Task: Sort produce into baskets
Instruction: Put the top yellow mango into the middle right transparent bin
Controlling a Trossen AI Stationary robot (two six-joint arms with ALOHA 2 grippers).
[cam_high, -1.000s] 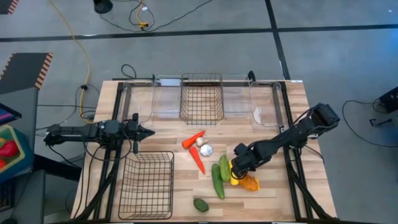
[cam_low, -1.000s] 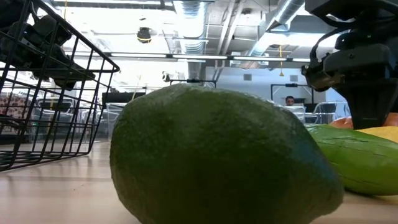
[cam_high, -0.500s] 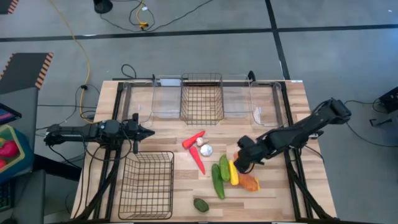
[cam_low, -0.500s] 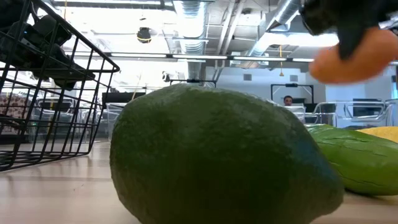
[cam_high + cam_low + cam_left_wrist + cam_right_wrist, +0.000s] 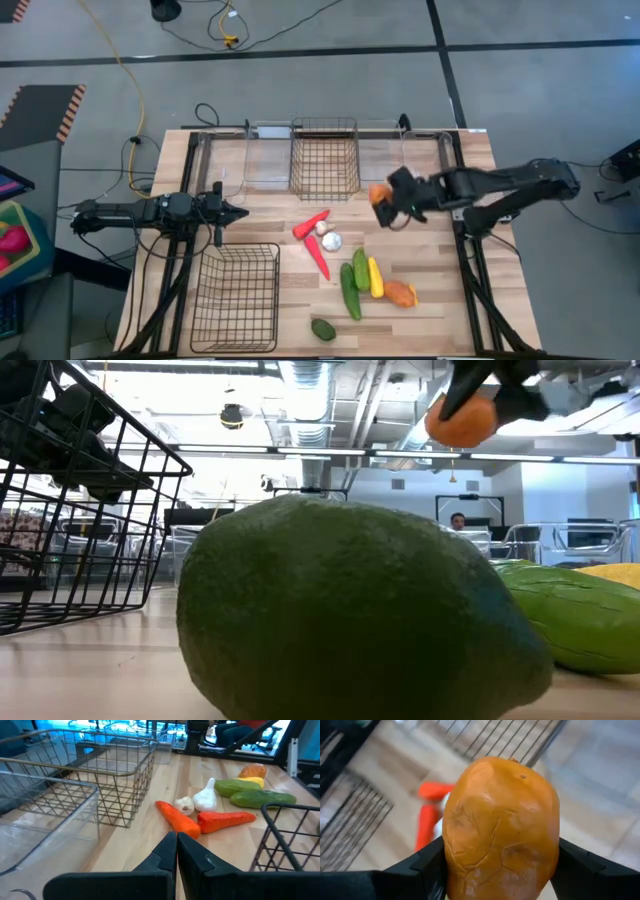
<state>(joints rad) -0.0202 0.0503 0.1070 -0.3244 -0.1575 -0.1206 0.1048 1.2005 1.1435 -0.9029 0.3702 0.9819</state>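
Orange fruit (image 5: 379,193) pinched in right claw (image 5: 388,197), raised above table; left claw (image 5: 240,211) pressed together.

Grey floor (image 5: 300,90), yellow cable (image 5: 125,75), bright ceiling lights (image 5: 310,420).

One camera looks straight down on the desk (image 5: 440,310); another sits at desk level, close behind the avocado (image 5: 360,610) both see.

Two dark, jointed robot arms, both of the same build, with black fingers.
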